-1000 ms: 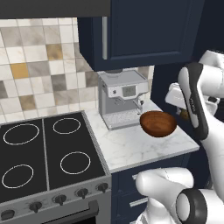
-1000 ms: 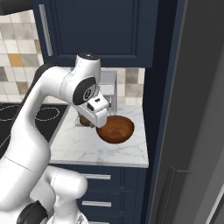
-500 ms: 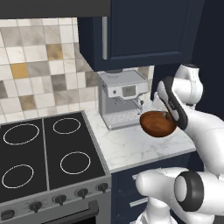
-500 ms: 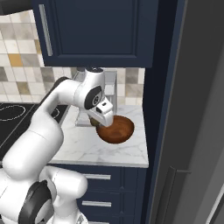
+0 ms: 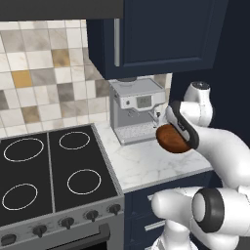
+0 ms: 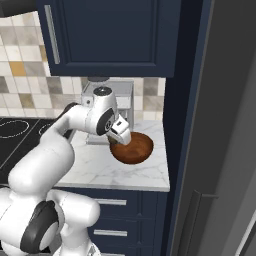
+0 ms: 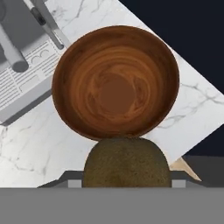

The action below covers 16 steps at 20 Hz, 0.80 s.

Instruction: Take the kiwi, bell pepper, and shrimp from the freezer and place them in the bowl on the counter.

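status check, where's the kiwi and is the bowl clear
Jaws shut on kiwi, above near rim of bowl. Bowl empty, on counter. Coffee machine beside it, nothing in the way.

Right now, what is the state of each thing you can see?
kiwi: held between the jaws, above the bowl's near rim
gripper: shut on the kiwi
bowl: upright on the counter, empty
counter: carries the bowl and the coffee machine
coffee machine: standing beside the bowl
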{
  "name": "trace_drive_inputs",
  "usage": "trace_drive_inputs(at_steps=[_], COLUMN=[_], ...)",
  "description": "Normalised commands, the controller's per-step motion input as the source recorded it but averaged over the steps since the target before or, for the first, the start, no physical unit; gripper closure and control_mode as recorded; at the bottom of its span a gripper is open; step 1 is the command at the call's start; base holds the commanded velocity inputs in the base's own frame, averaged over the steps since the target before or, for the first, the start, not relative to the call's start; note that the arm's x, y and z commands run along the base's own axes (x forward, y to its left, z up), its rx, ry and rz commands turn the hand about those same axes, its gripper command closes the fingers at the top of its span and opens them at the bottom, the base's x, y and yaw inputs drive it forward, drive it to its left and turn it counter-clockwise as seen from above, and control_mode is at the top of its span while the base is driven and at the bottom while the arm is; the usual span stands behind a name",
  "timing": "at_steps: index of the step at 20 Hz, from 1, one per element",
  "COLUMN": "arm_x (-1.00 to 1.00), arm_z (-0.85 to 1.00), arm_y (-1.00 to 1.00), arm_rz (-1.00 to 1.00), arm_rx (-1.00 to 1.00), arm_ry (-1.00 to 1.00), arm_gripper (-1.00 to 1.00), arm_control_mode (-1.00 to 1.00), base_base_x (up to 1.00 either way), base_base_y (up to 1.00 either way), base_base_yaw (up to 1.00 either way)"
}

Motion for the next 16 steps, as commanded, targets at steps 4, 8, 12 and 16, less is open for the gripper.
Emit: trace_drive_inputs(at_steps=[4,8,12,16], arm_x=[0.50,0.44,0.34,0.52], arm_z=[-0.26,-0.25,-0.32,-0.18], arm_y=[-0.06,-0.17,-0.27,-0.28], arm_rz=[0.00,0.00,0.00,0.00], arm_rx=[-0.06,-0.01,0.00,0.00], arm_ry=[-0.03,-0.01,0.00,0.00], arm_gripper=[1.00,1.00,1.00,1.00], arm_control_mode=[-1.00,-1.00,-1.00,-1.00], base_base_x=[0.00,0.00,0.00,0.00], base_base_y=[0.00,0.00,0.00,0.00], base_base_yaw=[0.00,0.00,0.00,0.00])
